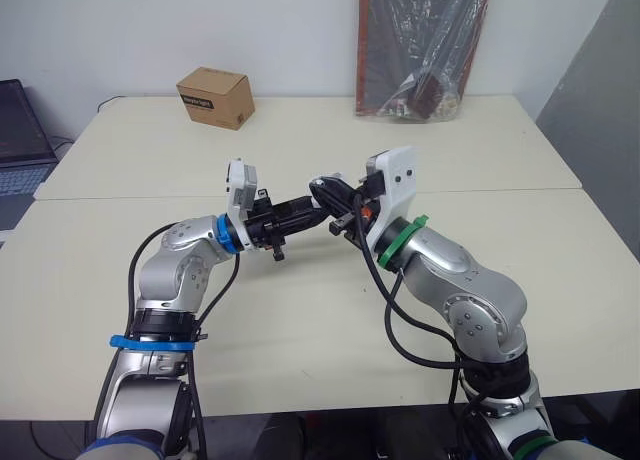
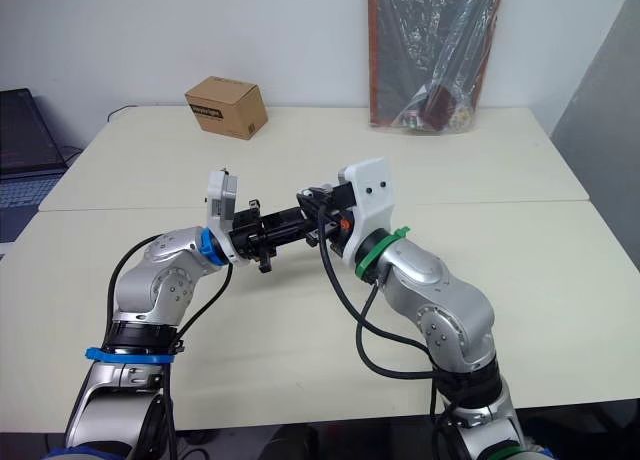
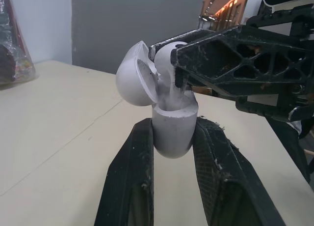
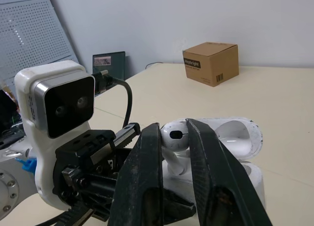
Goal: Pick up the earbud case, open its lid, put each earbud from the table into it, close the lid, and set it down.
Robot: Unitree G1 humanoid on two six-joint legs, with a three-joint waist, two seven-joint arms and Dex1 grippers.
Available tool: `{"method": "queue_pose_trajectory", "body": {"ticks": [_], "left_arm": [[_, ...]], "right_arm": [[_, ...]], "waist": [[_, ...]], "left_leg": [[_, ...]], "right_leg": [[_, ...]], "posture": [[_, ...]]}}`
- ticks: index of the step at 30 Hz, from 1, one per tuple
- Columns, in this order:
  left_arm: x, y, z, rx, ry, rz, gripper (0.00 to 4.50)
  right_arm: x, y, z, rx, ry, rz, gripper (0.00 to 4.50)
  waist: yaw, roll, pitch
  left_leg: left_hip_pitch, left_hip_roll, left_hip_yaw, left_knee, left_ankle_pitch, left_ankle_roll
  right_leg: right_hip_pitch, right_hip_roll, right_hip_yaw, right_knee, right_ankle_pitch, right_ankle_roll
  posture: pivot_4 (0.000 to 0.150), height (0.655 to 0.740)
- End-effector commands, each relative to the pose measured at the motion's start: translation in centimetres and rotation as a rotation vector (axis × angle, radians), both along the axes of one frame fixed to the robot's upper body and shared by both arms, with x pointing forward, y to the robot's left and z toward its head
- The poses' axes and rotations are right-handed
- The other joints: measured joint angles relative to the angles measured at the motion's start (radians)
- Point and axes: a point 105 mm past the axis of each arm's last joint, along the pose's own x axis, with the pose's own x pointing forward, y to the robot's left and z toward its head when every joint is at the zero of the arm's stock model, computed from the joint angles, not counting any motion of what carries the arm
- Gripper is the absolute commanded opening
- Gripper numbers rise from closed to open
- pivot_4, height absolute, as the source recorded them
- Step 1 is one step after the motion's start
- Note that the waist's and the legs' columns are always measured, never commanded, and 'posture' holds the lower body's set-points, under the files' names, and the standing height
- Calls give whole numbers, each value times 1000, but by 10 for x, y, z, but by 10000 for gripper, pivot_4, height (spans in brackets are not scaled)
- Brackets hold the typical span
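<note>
Left gripper (image 3: 172, 130) is clamped on the earbud case (image 4: 254, 181) above the table (image 1: 300, 310), lid (image 3: 135, 76) flipped open, so the right gripper (image 4: 174, 130), pinching an earbud (image 3: 164, 55), can slot it in.

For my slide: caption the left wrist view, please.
Left gripper holds the open earbud case; right gripper inserts an earbud.

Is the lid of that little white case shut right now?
No, the lid is swung open on the earbud case while the right end effector holds an earbud at its mouth.
</note>
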Motion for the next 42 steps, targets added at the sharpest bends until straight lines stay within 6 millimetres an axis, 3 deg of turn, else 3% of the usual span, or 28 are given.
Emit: {"method": "queue_pose_trajectory", "body": {"ticks": [1, 16, 35, 42], "left_arm": [[-4, -1, 31, -59, -135, 4, 8186], [1, -3, 50, -137, -188, 80, 8186], [-12, -7, 50, -165, -195, 20, 8186], [-12, -5, 46, -153, -178, 18, 8186]], "right_arm": [[-2, 3, -1, -19, 18, -7, 3697], [0, -2, -9, -74, 79, -96, 3697], [-1, -4, -11, -83, 89, -95, 3697], [1, -9, -5, -87, 35, -132, 26147]], "waist": [[0, 0, 0], [0, 0, 0], [-1, 0, 0], [-1, 0, 0]], "left_leg": [[0, 0, 0, 0, 0, 0], [0, 0, 0, 0, 0, 0], [0, 0, 0, 0, 0, 0], [0, 0, 0, 0, 0, 0]], "right_leg": [[0, 0, 0, 0, 0, 0], [0, 0, 0, 0, 0, 0], [0, 0, 0, 0, 0, 0], [0, 0, 0, 0, 0, 0]], "posture": [[1500, 7400], [1500, 7400], [1500, 7400], [1500, 7400]]}}
